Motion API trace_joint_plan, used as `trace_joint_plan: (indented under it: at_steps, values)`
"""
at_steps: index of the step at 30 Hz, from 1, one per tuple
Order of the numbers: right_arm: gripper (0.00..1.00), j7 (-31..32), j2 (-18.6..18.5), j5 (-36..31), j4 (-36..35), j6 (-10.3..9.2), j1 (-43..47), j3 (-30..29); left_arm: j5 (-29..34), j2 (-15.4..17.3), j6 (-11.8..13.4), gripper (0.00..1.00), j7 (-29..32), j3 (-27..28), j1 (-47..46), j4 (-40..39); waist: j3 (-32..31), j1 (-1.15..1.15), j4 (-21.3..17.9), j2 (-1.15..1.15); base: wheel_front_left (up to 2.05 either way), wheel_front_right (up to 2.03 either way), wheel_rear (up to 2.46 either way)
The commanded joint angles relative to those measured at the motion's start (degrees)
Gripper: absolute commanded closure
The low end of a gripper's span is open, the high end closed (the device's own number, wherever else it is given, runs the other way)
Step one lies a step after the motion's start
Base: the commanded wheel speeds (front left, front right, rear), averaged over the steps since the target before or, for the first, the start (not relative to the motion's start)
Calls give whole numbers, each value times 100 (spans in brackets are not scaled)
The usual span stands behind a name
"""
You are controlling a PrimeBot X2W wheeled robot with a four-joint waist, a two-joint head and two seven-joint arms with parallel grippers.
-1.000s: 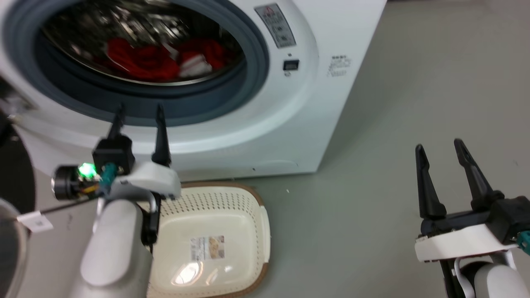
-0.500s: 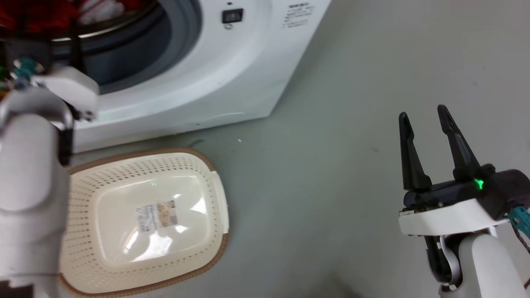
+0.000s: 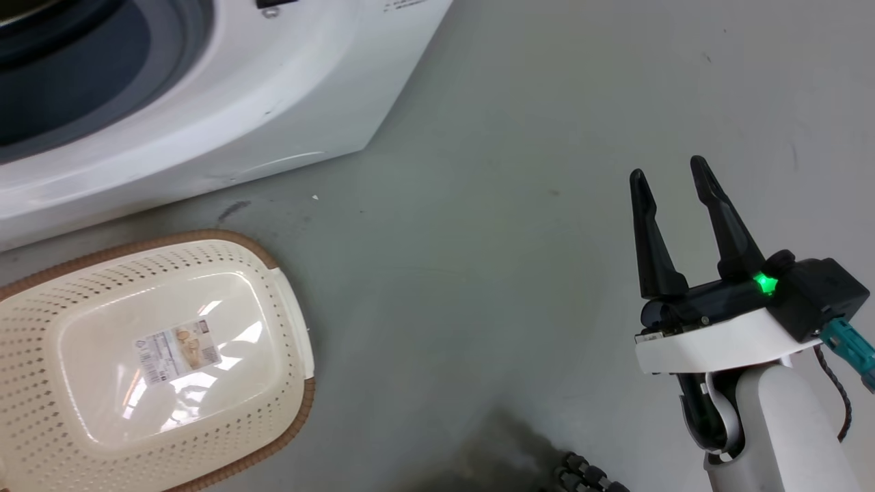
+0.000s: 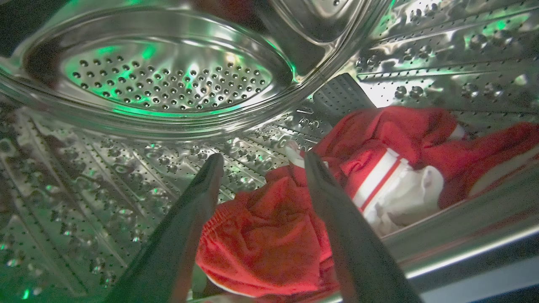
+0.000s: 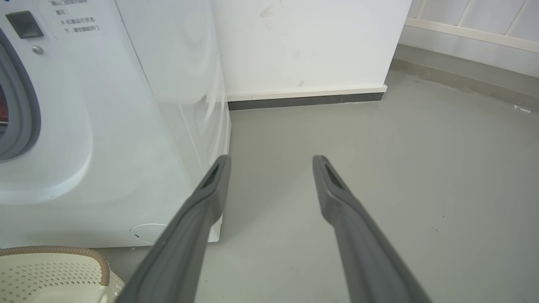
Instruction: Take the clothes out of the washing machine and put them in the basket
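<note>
Red clothes (image 4: pixel 269 240) with white striped panels lie heaped on the floor of the washing machine's perforated steel drum (image 4: pixel 168 80). My left gripper (image 4: pixel 262 159) is inside the drum, open, its fingers straddling the nearest red bundle from above, nothing clamped. In the head view the washing machine (image 3: pixel 225 102) fills the upper left and the cream basket (image 3: pixel 41 301) with its brown rim sits on the floor below it, holding only a paper label. My right gripper (image 3: pixel 670 174) hangs open over bare floor at the lower right, far from the basket; it is also open in its own wrist view (image 5: pixel 271 160).
Grey floor (image 3: pixel 492 225) spreads right of the washing machine. The right wrist view has a white wall with dark skirting (image 5: pixel 307 100) behind the washer (image 5: pixel 126 126), and the basket's corner (image 5: pixel 63 263) at its lower left. A dark ribbed cable (image 3: pixel 581 475) lies at the bottom edge.
The head camera has swung right and down, so most of the washer porthole and left arm slid out of that view. The right gripper stays open, shifted little.
</note>
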Motion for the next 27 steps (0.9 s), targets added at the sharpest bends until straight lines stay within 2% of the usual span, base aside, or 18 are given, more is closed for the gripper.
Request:
trace_joint_plan:
  at_steps: [1,7,8,16,21,26,27]
  values:
    - [0,-11,7,73,-2,-4,-105,44,90,176,-89,0,223,-91,-188,-20,138,-1,-131,0,0,0,0]
    - [0,-12,7,229,41,-4,-195,187,58,723,-263,0,1165,-411,-617,-153,365,-1,-281,0,0,0,0]
    - [0,-12,7,289,53,-4,-219,238,-33,886,-276,0,1549,-510,-687,-204,444,-1,-336,0,0,0,0]
    - [0,-12,7,511,95,-4,-339,378,-720,1493,-289,0,3063,-852,-672,-672,709,-1,-516,0,0,0,0]
    - [0,-13,7,571,97,-4,-397,418,-929,1723,-290,0,3525,-835,-477,-935,801,-1,-586,0,0,0,0]
    - [0,-13,7,645,99,-4,-443,447,-1056,1893,-175,0,3895,-706,-235,-1138,873,-1,-653,0,0,0,0]
    - [0,-13,7,660,94,-4,-451,451,-1097,1910,-135,8,3970,-678,-177,-1159,882,-1,-661,0,0,0,0]
